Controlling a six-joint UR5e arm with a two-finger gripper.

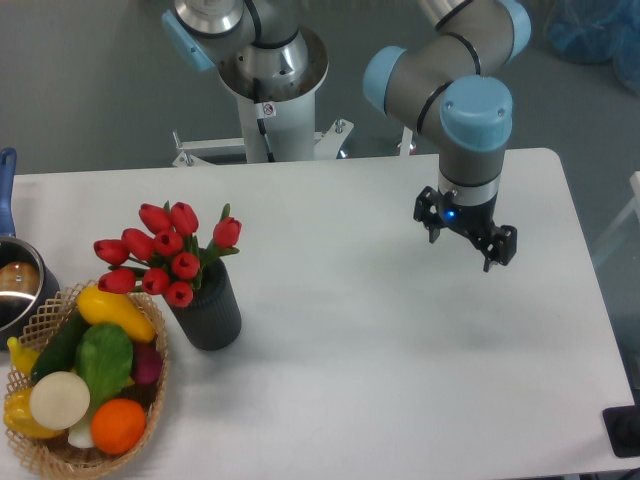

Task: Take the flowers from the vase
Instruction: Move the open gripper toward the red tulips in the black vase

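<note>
The flowers [165, 255], a bunch of red tulip buds with green leaves, stand in the vase [208, 310], a short dark ribbed cylinder at the left of the white table. The buds lean to the left over the vase's mouth. My gripper [466, 240] hangs above the right half of the table, far to the right of the flowers. It is open, its fingers spread, with nothing between them.
A wicker basket [50, 455] of colourful fruit and vegetables sits at the front left, touching the vase's left side. A metal pot [15, 285] with a blue handle stands at the left edge. The arm's base [270, 90] rises behind the table.
</note>
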